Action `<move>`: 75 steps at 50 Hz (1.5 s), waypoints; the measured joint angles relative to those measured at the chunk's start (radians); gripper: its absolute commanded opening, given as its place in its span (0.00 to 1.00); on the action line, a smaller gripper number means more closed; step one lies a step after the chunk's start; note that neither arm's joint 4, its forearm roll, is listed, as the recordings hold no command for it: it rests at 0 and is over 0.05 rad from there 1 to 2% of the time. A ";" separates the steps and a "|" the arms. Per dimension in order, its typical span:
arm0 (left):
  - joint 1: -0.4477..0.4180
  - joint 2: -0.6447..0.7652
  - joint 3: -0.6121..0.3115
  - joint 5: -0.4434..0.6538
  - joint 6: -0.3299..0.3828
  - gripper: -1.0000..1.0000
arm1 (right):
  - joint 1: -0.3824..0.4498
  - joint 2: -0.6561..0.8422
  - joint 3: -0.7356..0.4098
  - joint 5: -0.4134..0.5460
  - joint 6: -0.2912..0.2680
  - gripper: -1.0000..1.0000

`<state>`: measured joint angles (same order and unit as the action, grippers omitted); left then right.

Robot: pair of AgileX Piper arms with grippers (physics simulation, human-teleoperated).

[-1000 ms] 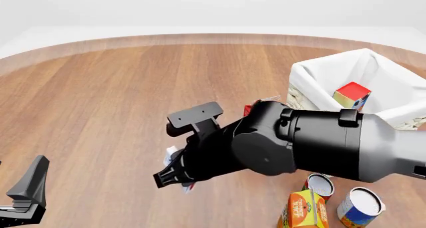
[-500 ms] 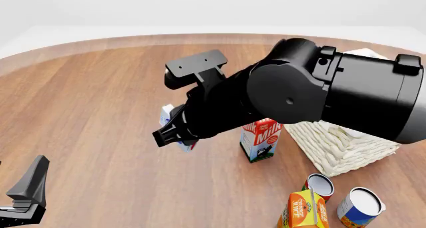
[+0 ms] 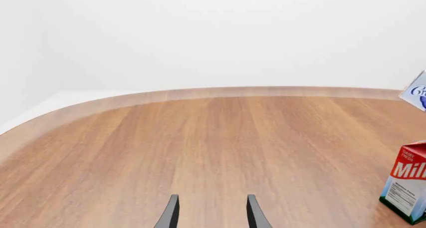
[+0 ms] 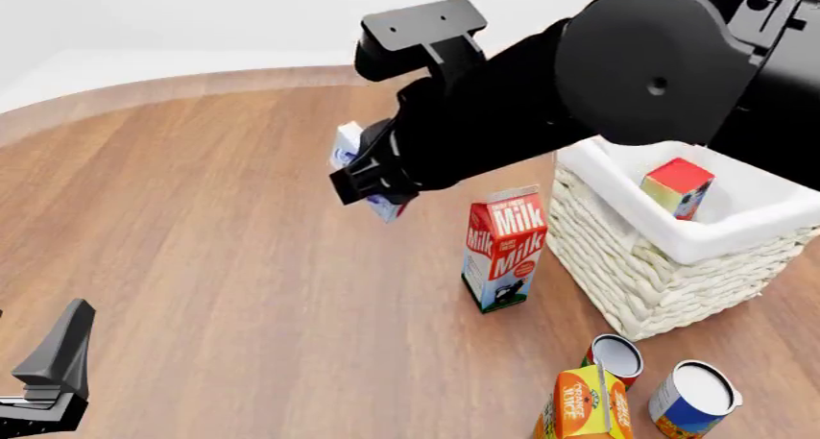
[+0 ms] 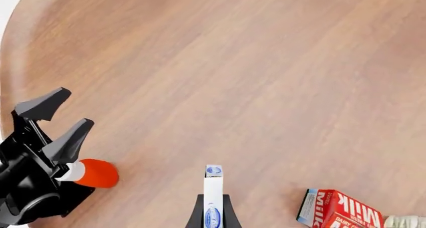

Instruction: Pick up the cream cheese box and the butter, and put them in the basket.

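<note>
Aloft, cream cheese box clamped between right pincer fingers.

White-and-blue cream cheese box; white wicker basket; red-white milk carton; brown wood-grain table.

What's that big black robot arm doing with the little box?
The right gripper has its jaws shut on the cream cheese box, holding it up in the air over the table, left of the milk carton. The basket already has the butter in it. The left gripper waits open, holding nothing.
</note>
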<state>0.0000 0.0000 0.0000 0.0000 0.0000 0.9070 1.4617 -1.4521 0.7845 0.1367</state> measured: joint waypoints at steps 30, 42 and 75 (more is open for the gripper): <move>0.000 0.000 0.000 0.000 0.000 1.00 | -0.130 -0.117 -0.055 0.054 -0.097 0.00; 0.000 0.000 0.000 0.000 0.000 1.00 | -0.204 -0.172 -0.023 0.050 -0.105 0.00; 0.000 0.000 0.000 0.000 0.000 1.00 | -0.475 -0.370 0.043 0.065 -0.132 0.00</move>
<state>0.0000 0.0000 0.0000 0.0000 0.0000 0.4319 1.0919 -1.4095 0.8497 0.0047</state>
